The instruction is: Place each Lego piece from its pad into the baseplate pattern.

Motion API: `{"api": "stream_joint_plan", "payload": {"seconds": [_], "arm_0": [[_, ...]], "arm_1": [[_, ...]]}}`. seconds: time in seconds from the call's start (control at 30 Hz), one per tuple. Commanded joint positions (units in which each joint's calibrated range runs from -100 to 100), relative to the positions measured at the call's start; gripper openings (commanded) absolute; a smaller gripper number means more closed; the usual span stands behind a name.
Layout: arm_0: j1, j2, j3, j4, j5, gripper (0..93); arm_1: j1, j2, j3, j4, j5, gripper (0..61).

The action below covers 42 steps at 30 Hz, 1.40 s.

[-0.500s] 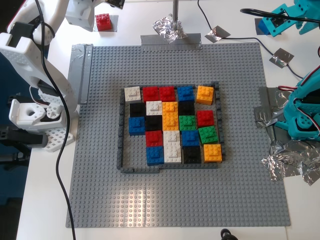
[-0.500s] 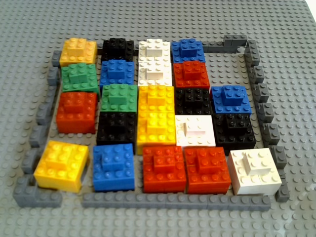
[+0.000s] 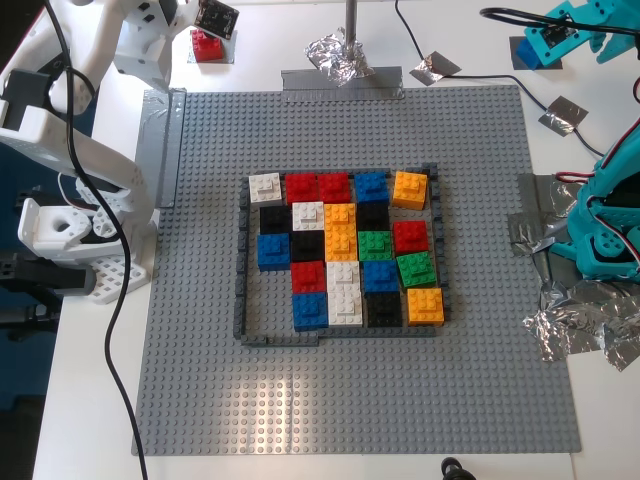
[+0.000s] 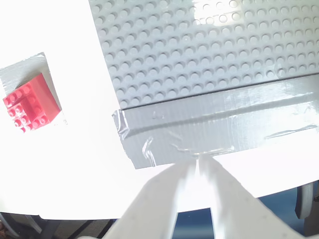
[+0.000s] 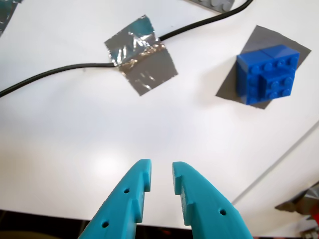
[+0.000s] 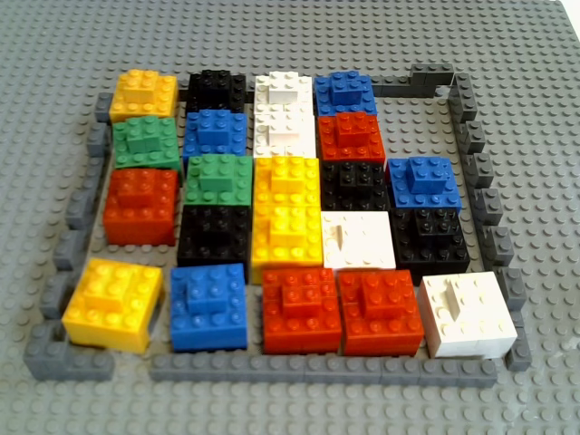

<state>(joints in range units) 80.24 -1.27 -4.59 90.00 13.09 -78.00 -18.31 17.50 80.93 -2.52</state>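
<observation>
Two bricks sit unheld on pads: red brick (image 4: pixel 31 102), blue brick (image 5: pixel 268 73). My second end effector (image 5: pixel 161 180) gapes narrowly; my first end effector (image 4: pixel 197 167) seems nearly closed, empty. No legible writing.

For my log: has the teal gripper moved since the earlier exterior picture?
Yes. My second gripper has moved toward the exterior view's top edge, away from the baseplate.

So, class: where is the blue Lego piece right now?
The blue Lego piece sits on its grey pad on the white table, beyond my second end effector. In the exterior view that arm partly hides it at the upper right corner.
</observation>
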Motion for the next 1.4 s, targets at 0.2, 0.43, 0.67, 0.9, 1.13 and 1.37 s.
{"api": "stream_joint_plan", "payload": {"seconds": [0.2,0.43,0.67,0.9,1.13,1.37], "arm_0": [[0.39,-0.19,-2.41,0.24,0.02,5.4],[1.04,-0.11,-2.50,-0.33,0.02,5.7],[1.62,0.92,-10.45,-0.33,0.32,5.7],[0.68,9.08,-17.40,-0.01,1.93,11.4],[-0.85,25.73,-32.57,-0.09,5.74,14.3],[-4.26,28.65,-34.02,-0.41,6.96,14.3]], "arm_1": [[1.14,-6.76,-1.21,-4.53,3.52,0.2],[3.90,0.37,-13.40,-3.07,6.99,0.2],[4.84,10.15,-29.56,2.06,10.45,0.2],[2.59,17.02,-35.52,0.84,12.60,0.2],[0.42,31.87,-51.23,5.64,11.97,0.7],[-2.05,41.66,-61.88,5.32,12.50,0.9]]}}
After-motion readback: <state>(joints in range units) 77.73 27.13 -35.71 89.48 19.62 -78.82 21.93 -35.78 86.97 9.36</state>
